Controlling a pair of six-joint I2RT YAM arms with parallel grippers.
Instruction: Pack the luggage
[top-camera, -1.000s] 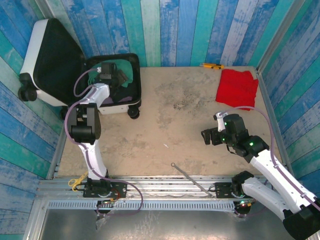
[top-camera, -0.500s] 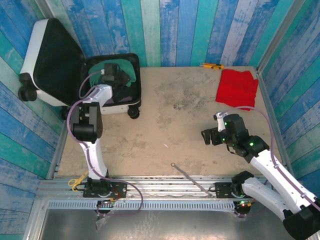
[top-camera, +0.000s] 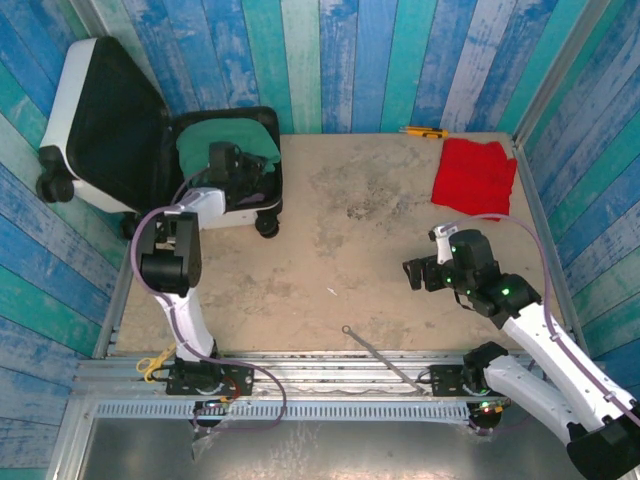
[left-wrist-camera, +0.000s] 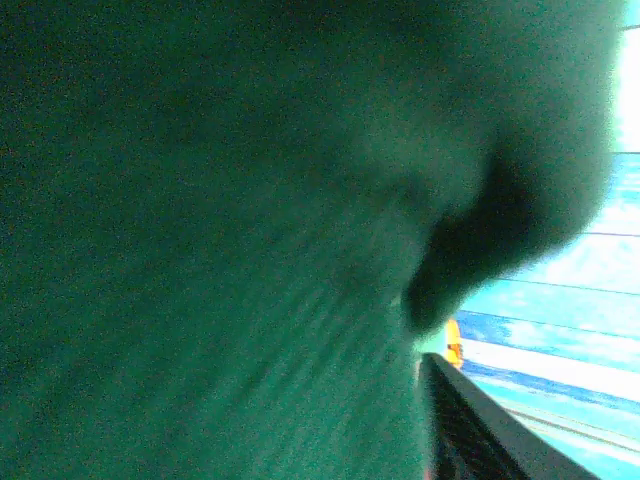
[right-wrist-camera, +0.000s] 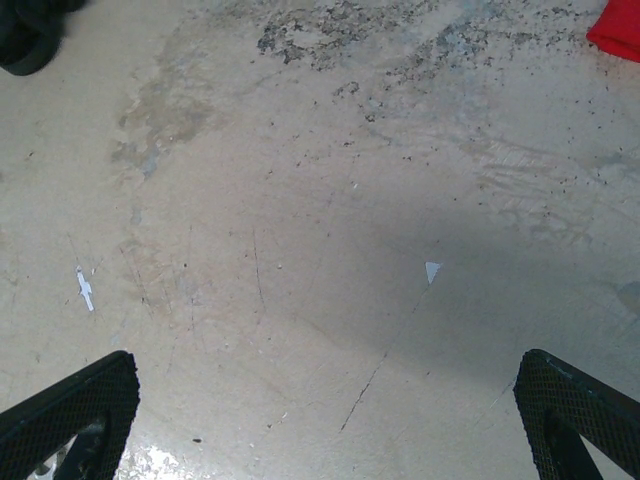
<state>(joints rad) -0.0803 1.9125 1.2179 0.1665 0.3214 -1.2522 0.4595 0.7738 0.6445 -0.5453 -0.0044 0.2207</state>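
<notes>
The luggage (top-camera: 78, 95) lies open at the table's back left, its white lid leaning on the wall and showing black lining. A green cloth (top-camera: 212, 143) lies bunched in its base. My left gripper (top-camera: 243, 166) is over the base's right side, against that cloth. The green cloth (left-wrist-camera: 220, 250) presses up against the left wrist camera and hides much of the view, with one dark finger (left-wrist-camera: 490, 430) at the lower right. My right gripper (top-camera: 412, 272) hovers over bare table at the right, open and holding nothing (right-wrist-camera: 320, 420).
A folded red cloth (top-camera: 476, 175) lies at the back right, its corner (right-wrist-camera: 620, 30) in the right wrist view. A yellow and black pen (top-camera: 423, 131) rests by the back wall. A thin metal rod (top-camera: 375, 352) lies near the front edge. Suitcase wheel (top-camera: 266, 225).
My left gripper has drawn back toward the right and near side of the suitcase base, its jaws narrowing, and more green cloth now shows behind it. The right arm has stayed still.
</notes>
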